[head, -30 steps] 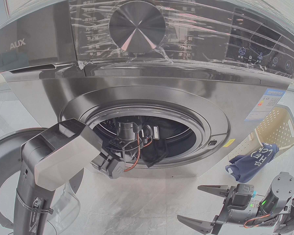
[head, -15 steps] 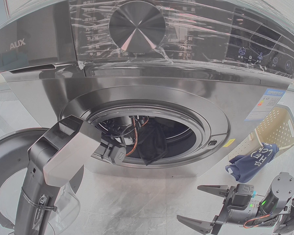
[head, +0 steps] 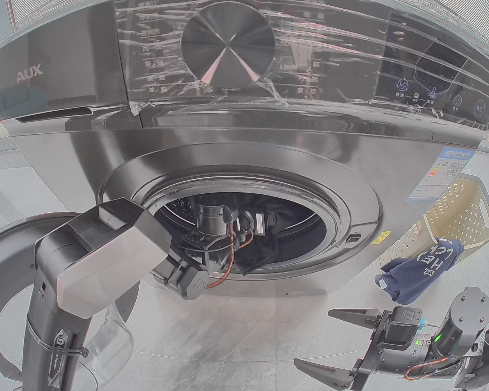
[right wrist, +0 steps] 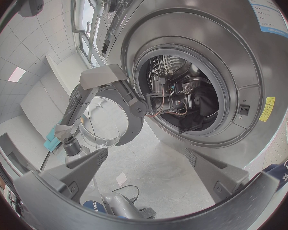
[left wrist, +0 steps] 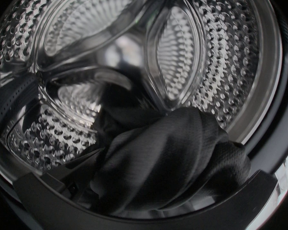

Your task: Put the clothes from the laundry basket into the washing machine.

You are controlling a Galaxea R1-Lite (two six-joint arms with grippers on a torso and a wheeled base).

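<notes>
Grey floor tiles (head: 228, 332) run up to the washer (head: 309, 153), whose door (head: 5, 278) hangs open on my left.

From the head, my left arm (head: 103, 251) is bent at the elbow and reaches through the opening. The left gripper (head: 258, 224) is inside, beside a black garment (head: 258, 256) that sags over the lip. My right gripper (head: 315, 338) hangs low on the right, spread wide and holding nothing. Near it, the basket (head: 467, 213) tilts beside the washer, with 1 blue shirt (head: 418, 275) spilling out of it.

At the left wrist, the black garment (left wrist: 169, 163) lies bunched at the front of the drum (left wrist: 214, 48). I cannot tell whether this gripper is open or closed.

At the right wrist, the open right gripper (right wrist: 146, 152) faces the washer.

I judge loading is in hand. Next, the garment needs pushing deeper and my arm must clear the lip. The shirt is next.
</notes>
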